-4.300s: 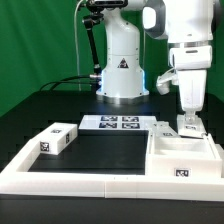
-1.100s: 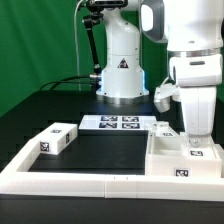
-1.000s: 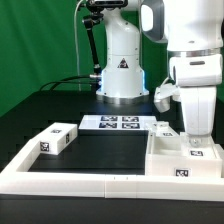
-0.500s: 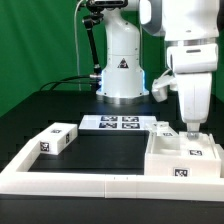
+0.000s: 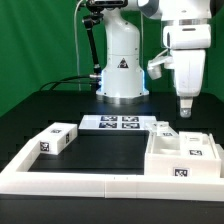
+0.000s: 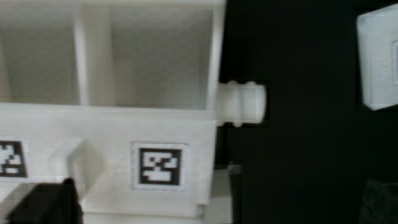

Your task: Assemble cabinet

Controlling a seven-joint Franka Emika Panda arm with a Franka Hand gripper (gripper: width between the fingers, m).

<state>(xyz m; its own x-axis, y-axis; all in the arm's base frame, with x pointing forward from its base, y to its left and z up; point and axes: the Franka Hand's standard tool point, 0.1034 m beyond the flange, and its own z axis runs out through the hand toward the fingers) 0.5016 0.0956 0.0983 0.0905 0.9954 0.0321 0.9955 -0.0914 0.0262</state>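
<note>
- The gripper point(image 5: 185, 108) hung at 2 o'clock in the exterior view, pointing straight down, clear above the shell point(image 5: 185, 158) and touching nothing.
- From that side its fingers showed as one narrow tip. They were parted, and nothing was seen held in them.
- The shell, the cabinet's hollow box, sat on the table point(image 5: 100, 150) at 4 o'clock, open side up, with a tag point(image 5: 182, 172) on its near face.
- A block point(image 5: 58, 138) lay at 9 o'clock, well apart from the shell, with a tag on its end.
- A second block point(image 5: 163, 128) lay just beside the shell's far corner, at the shell's 11 o'clock.
- The marker board point(image 5: 120, 123) lay flat near the centre, at 6 o'clock from the arm's base point(image 5: 122, 75).
- A rail point(image 5: 90, 182) ran along the 6 o'clock edge and turned up the 8 o'clock side.
- The wrist view looked down into the shell. A partition point(image 6: 84, 50) split its inside, and a short round stub point(image 6: 244, 102) stuck out of one side wall over black table.
</note>
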